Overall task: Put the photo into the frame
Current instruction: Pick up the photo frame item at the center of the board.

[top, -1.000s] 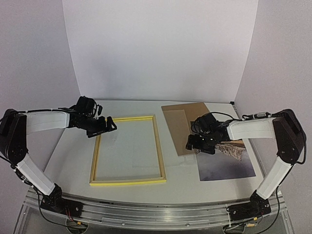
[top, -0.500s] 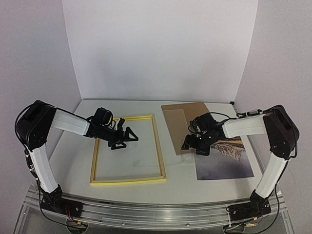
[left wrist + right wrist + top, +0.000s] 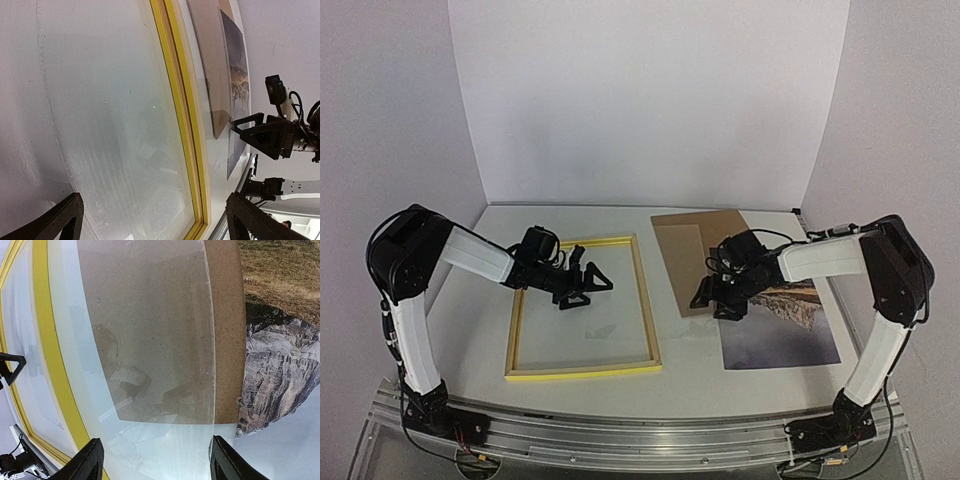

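Top external view: the frame (image 3: 582, 372) lies flat on the table (image 3: 470, 330), left of centre. The left gripper (image 3: 594, 292) hangs over the frame's upper part, jaws spread wide and holding nothing. Its wrist view shows one of its fingers (image 3: 60, 220) in the bottom left corner and the other in the bottom right. They sit far apart above the clear pane, and the frame's yellow edge runs down the middle.

The photo (image 3: 780, 335) lies face up at the lower right of the top view, well apart from the frame. Its upper part touches the brown cardboard (image 3: 705, 240); whether it lies over or under it cannot be told.

The right gripper (image 3: 715, 305) hovers at the photo's upper left corner, by the cardboard's lower edge, jaws wide open and empty. In its wrist view the fingers (image 3: 90, 462) stand in the bottom corners. Cardboard lies between them, the photo's rocky mountain fills the right side, and the frame's yellow edge runs down the left.
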Robot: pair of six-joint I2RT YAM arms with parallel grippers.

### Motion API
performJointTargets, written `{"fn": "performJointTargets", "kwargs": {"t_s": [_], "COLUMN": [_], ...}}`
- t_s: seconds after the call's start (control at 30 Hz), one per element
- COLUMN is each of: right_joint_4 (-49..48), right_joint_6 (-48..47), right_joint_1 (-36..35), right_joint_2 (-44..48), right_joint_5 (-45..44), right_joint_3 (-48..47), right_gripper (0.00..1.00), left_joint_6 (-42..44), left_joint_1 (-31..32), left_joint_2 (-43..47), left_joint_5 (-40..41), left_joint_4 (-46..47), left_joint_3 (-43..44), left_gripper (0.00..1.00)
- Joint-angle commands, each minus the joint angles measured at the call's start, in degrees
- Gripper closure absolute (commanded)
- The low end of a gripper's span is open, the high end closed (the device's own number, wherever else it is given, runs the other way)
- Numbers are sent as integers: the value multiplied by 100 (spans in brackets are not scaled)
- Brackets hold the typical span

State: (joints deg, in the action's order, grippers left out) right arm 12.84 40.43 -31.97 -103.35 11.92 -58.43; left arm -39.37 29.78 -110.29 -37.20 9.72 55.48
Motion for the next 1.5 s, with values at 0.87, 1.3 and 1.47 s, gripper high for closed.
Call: {"fn": "performJointTargets", "kwargs": {"t_s": [0.87, 1.3, 1.47], "right_joint_4": [-2620, -740, 331], "right_joint_6": [523, -352, -948], "right_joint_1": [-69, -69, -64], "right_joint_2": [235, 1473, 2380], "right_joint_5": [1239, -844, -2176], "right_joint_3": [456, 237, 16], "right_gripper": [64, 100, 100], "left_joint_6": [-226, -45, 48], "left_joint_1": [371, 372, 372], "left_joint_2": [-530, -234, -170], "left_joint_5": [144, 639, 732], "left_joint_4": [118, -387, -526], "left_joint_3": [-165, -54, 96], "left_gripper": [1, 0, 0]}}
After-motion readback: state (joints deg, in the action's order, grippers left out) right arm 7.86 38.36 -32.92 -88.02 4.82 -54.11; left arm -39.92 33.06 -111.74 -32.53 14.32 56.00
